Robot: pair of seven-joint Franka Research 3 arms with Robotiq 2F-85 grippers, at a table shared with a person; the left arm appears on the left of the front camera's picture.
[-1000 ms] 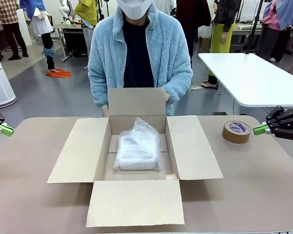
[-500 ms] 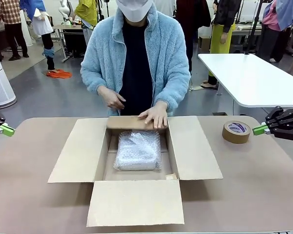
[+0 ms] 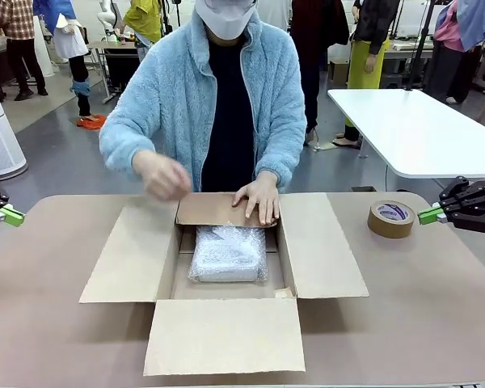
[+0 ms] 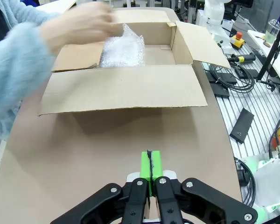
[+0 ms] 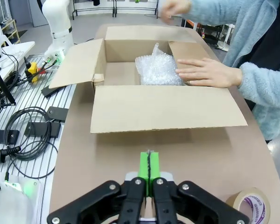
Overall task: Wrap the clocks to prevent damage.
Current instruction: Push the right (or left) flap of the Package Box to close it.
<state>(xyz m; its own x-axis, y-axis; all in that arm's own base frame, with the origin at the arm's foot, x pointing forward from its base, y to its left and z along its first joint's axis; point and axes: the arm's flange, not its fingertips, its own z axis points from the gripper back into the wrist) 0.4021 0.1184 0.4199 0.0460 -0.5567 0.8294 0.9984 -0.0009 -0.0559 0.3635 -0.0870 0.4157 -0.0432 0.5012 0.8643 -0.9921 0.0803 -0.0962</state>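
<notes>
The clocks show as one flat bundle in whitish bubble wrap (image 3: 228,254) lying inside the open cardboard box (image 3: 323,250) at the table's middle; the bundle (image 4: 122,49) (image 5: 157,68) is also in both wrist views. A person presses the far flap down over the box with one hand (image 3: 259,198); the other hand (image 3: 163,175) hovers blurred above the left flap. My left gripper (image 3: 10,215) (image 4: 150,164) stays shut at the table's left edge, holding nothing. My right gripper (image 3: 430,214) (image 5: 149,164) is shut and empty at the right edge.
A brown tape roll (image 3: 391,218) (image 5: 253,206) lies on the table between the box and my right gripper. The box's near flap (image 3: 225,335) lies flat toward the front edge. Another white table (image 3: 412,129) stands behind at right. Cables and equipment (image 5: 28,126) lie beside the table.
The person folded the far flap down from upright onto the box, pressing the loose bubble wrap flatter. One hand stays on the flap; the other has lifted toward the left. Both arms stayed still.
</notes>
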